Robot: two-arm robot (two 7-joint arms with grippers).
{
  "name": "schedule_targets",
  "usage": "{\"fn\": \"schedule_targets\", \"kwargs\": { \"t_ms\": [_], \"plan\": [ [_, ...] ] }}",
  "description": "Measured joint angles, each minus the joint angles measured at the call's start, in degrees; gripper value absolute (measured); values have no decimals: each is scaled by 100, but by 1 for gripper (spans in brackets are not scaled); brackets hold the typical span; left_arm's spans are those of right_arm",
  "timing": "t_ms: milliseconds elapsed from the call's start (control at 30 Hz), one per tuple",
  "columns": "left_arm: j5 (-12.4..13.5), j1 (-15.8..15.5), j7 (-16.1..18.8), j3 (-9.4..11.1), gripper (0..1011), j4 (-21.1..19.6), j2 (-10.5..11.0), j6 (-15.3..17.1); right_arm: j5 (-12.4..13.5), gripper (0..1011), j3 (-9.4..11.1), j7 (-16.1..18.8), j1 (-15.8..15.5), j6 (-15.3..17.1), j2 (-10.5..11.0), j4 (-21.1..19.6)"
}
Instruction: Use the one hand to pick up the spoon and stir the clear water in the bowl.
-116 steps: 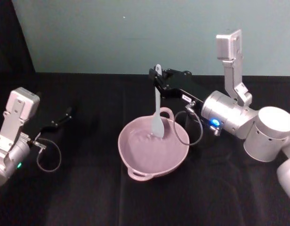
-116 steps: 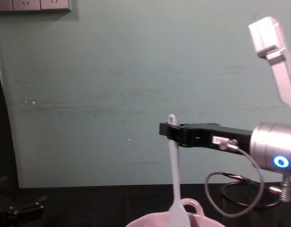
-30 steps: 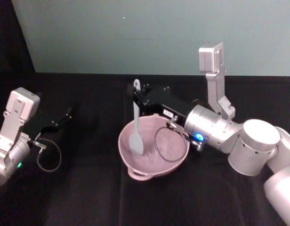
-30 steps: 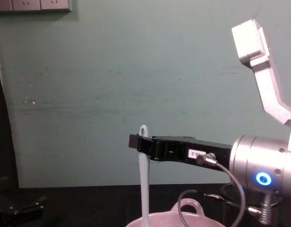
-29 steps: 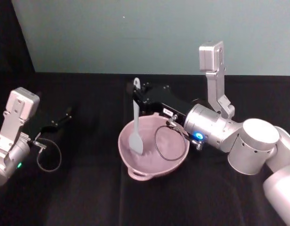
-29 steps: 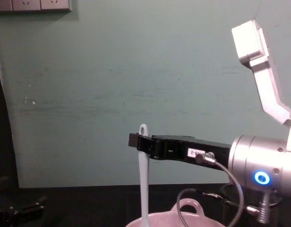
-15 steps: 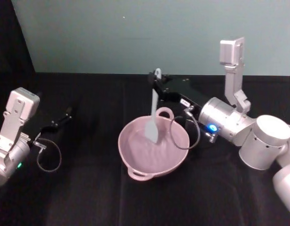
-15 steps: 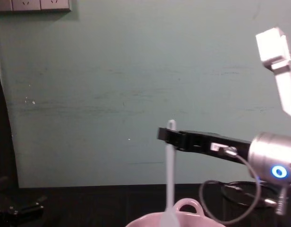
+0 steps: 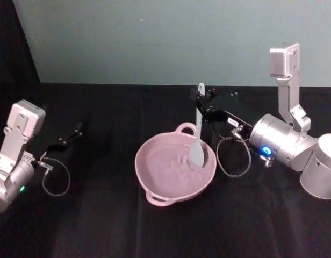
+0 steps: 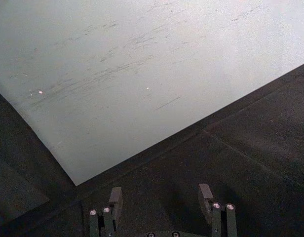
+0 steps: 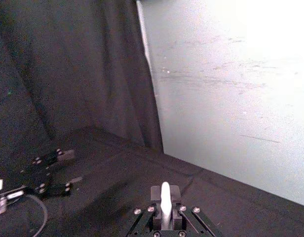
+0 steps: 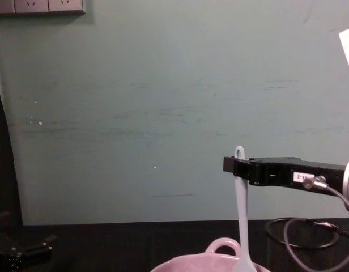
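Pick-up: done. The right gripper [image 9: 200, 102] has its fingers clamped on the top of the spoon's [image 9: 198, 134] handle, just under the hole.
Spoon: hangs upright, with its flat head dipped inside the bowl [image 9: 142, 161] on the side towards the right arm, near the loop handle on the far rim.
Bowl: sits mid-scene on the black bench [image 9: 101, 226]. The water looks faintly ruffled round the spoon's head.
Stirring: judged to be in progress. How many turns remain cannot be told.
Left to do: finish the stir.
Left gripper [image 9: 75, 131]: parked low at the far left, well apart from the bowl, its fingers spread and holding nothing.
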Motion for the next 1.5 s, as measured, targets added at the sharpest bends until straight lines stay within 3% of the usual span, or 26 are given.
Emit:
{"fn": "schedule_targets", "kwargs": {
  "t_ms": [200, 400, 767, 1200, 1333, 1500],
  "plan": [
    [0, 0, 0, 0, 1011, 0, 0, 0, -33, 117, -93, 37, -172, 150, 80, -366],
    [0, 0, 0, 0, 1011, 0, 0, 0, -40, 117, -307, 132, -209, 199, -30, -479],
    [0, 0, 0, 0, 1011, 0, 0, 0, 38, 116, -578, 347, 125, 50, -456, 54],
    [0, 0, 0, 0, 1011, 0, 0, 0, 226, 116, -450, 438, 504, -289, -729, 839],
    [0, 0, 0, 0, 1011, 0, 0, 0, 209, 116, -394, 419, 585, -330, -711, 959],
    [0, 0, 0, 0, 1011, 0, 0, 0, 71, 117, -309, 260, 570, -298, -539, 868]
  ]
}}
